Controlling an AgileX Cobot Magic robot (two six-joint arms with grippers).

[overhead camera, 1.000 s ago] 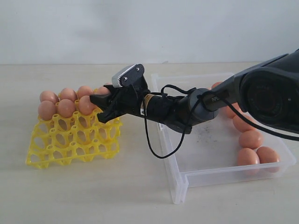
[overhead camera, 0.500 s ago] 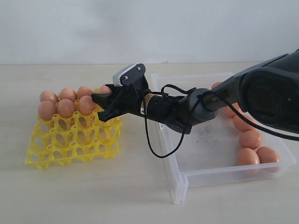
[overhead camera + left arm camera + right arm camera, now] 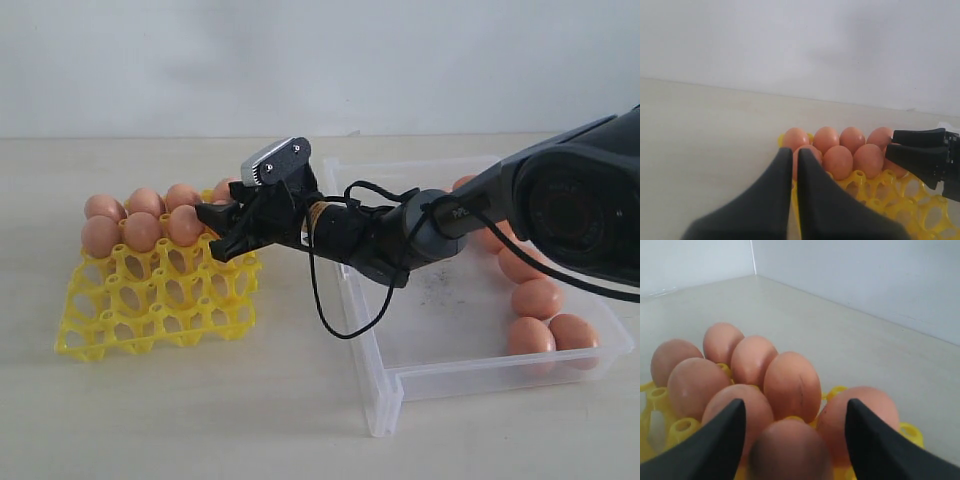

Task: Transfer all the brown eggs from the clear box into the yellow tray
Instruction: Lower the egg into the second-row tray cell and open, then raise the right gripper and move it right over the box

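this is looking like a robotics lab or test bench. a black robot arm (image 3: pixel 420 235) is hanging out over a plain, pale tabletop (image 3: pixel 200 420), with a loose black cable (image 3: pixel 317 300) looping off it and a small grey camera module (image 3: pixel 275 161) sitting on its wrist. a blank white wall (image 3: pixel 300 60) is standing behind the table, and the right wrist view is showing it meeting another at a corner (image 3: pixel 753 257). the things laid out are reading as trial props: a yellow tray (image 3: pixel 150 310), a clear box (image 3: pixel 480 380) and brown eggs (image 3: pixel 140 230).
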